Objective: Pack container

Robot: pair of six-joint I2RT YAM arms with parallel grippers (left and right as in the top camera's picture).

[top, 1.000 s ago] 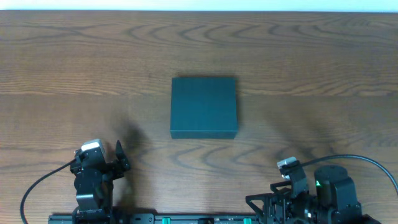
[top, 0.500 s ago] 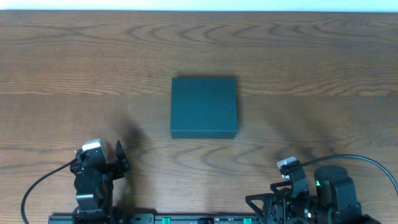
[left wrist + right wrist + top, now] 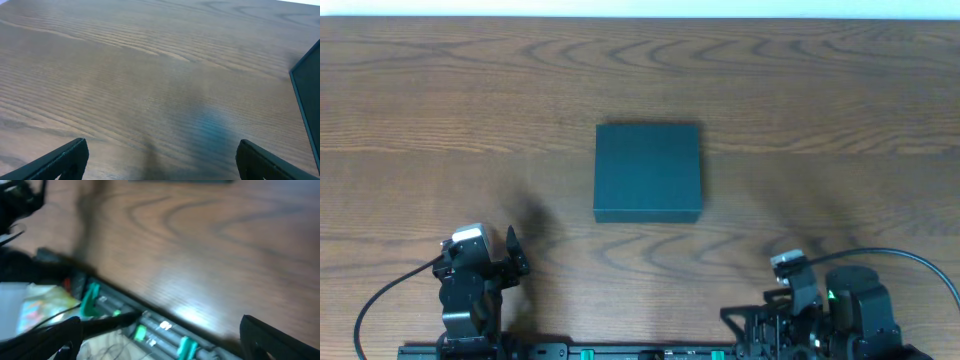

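I see the container [image 3: 648, 172] a little right of the overhead frame's centre, flat on the table [image 3: 440, 100] with its lid down. It sits well apart from both arms, which are at the bottom edge of the frame.

The left gripper [image 3: 160, 162] is spread wide. In its wrist view the two dark fingertips sit in the lower left and lower right corners, with only bare wood between them. The edge of the container cuts into the right side of that view, away from the fingers.

The right gripper [image 3: 160, 340] is also spread, with its fingers in the two lower corners of its own view and nothing held. That picture is blurred. I can make out the rail [image 3: 140, 325] with green clips running across the lower left, and a thin dark strip at the top edge, too blurred to identify.
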